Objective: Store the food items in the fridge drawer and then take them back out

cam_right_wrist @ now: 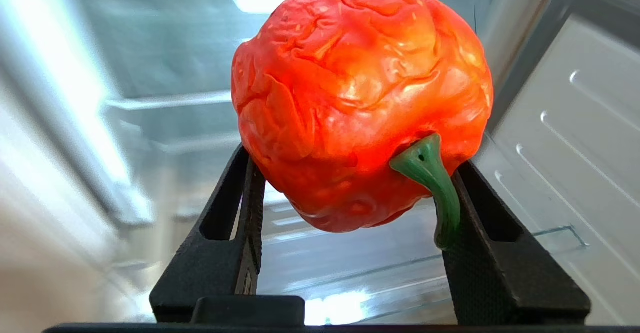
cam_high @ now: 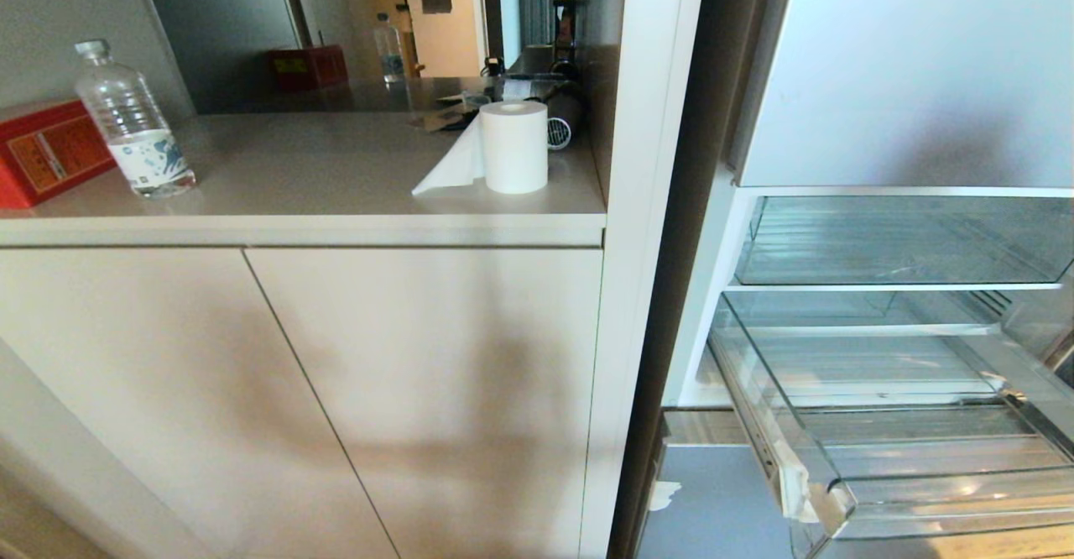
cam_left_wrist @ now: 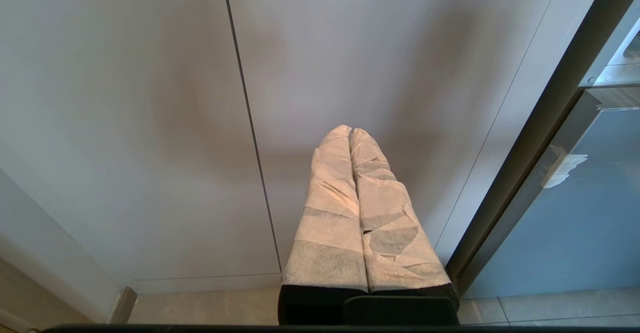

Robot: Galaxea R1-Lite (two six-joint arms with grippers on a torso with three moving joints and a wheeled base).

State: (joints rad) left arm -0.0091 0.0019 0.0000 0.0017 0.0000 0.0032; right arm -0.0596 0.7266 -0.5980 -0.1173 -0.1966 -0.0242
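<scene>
The food item (cam_right_wrist: pixel 360 103), a wrinkled orange-red lump with a green stem, sits between the black fingers of my right gripper (cam_right_wrist: pixel 355 160), which is shut on it. The right wrist view shows the fridge interior behind it, and glossy ribbed clear plastic below. The fridge drawer (cam_high: pixel 923 458) is pulled out at the lower right of the head view, with nothing in the part that shows and a whitish patch on its front corner. Neither arm appears in the head view. My left gripper (cam_left_wrist: pixel 350 130), wrapped in pale tape, is shut and parked facing the cabinet doors.
A shorter clear bin (cam_high: pixel 898 240) sits above the drawer. Left of the fridge is a counter (cam_high: pixel 319 181) bearing a water bottle (cam_high: pixel 134 122), a red box (cam_high: pixel 46 152) and a paper roll (cam_high: pixel 513 146). Beige cabinet doors (cam_high: pixel 294 391) stand below it.
</scene>
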